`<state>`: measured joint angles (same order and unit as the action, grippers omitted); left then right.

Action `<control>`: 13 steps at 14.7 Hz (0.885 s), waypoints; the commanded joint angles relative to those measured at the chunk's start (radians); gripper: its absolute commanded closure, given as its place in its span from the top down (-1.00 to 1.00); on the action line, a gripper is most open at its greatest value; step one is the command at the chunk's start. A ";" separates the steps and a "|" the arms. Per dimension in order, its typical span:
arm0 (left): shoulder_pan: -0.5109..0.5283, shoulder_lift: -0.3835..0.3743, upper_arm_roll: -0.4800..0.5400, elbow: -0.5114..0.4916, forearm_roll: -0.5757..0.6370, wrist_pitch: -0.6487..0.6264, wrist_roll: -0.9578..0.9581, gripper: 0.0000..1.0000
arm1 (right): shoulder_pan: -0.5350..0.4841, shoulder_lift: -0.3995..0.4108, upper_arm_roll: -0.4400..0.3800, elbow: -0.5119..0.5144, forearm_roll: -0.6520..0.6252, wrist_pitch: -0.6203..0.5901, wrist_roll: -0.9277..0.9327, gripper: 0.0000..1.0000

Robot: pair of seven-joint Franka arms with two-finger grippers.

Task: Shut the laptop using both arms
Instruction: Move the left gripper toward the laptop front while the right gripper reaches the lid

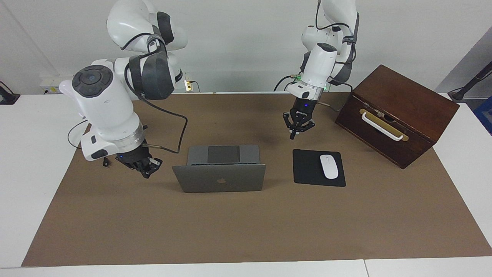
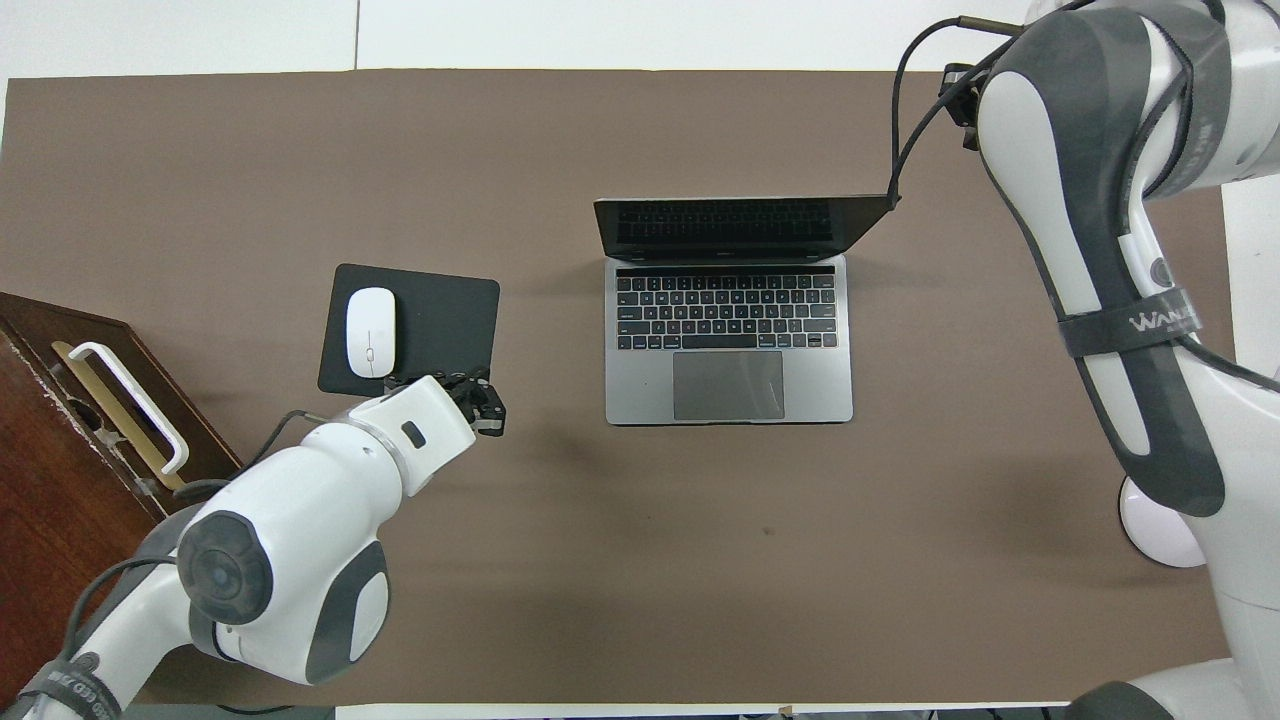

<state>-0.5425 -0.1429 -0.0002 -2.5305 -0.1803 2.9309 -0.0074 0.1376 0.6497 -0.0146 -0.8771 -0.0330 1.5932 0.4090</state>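
Note:
The silver-grey laptop (image 1: 219,179) stands open in the middle of the brown mat, its lid upright with the apple logo showing in the facing view; the keyboard deck (image 2: 728,340) faces the robots. My right gripper (image 1: 148,168) hangs high over the mat beside the laptop, toward the right arm's end, apart from the lid edge. In the overhead view it partly shows beside the right arm (image 2: 1100,250). My left gripper (image 1: 295,131) is shut and empty, raised over the mat near the mouse pad's nearer edge; it also shows in the overhead view (image 2: 487,406).
A black mouse pad (image 1: 309,167) with a white mouse (image 1: 329,166) lies beside the laptop toward the left arm's end. A dark wooden box (image 1: 398,113) with a white handle stands at that end. The brown mat (image 1: 246,227) covers the table.

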 commanded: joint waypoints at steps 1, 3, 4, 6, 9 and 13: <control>-0.069 0.035 0.014 -0.034 -0.016 0.123 0.000 -1.00 | 0.005 0.022 0.005 0.013 -0.015 0.048 -0.044 -1.00; -0.115 0.075 0.014 -0.039 -0.016 0.212 -0.023 -1.00 | 0.013 0.025 0.007 0.013 -0.011 0.085 -0.062 -1.00; -0.137 0.086 0.014 -0.039 -0.018 0.229 -0.034 -1.00 | 0.025 0.027 0.008 0.012 -0.010 0.105 -0.065 -1.00; -0.154 0.111 0.014 -0.039 -0.016 0.282 -0.034 -1.00 | 0.033 0.037 0.010 0.009 -0.010 0.140 -0.070 -1.00; -0.189 0.120 0.014 -0.039 -0.016 0.315 -0.032 -1.00 | 0.039 0.053 0.024 0.009 -0.016 0.172 -0.091 -1.00; -0.208 0.167 0.014 -0.037 -0.015 0.368 -0.019 -1.00 | 0.060 0.062 0.028 0.009 -0.015 0.227 -0.171 -1.00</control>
<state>-0.7255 -0.0147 0.0004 -2.5576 -0.1803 3.2302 -0.0402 0.1881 0.6993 0.0045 -0.8778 -0.0331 1.7916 0.2747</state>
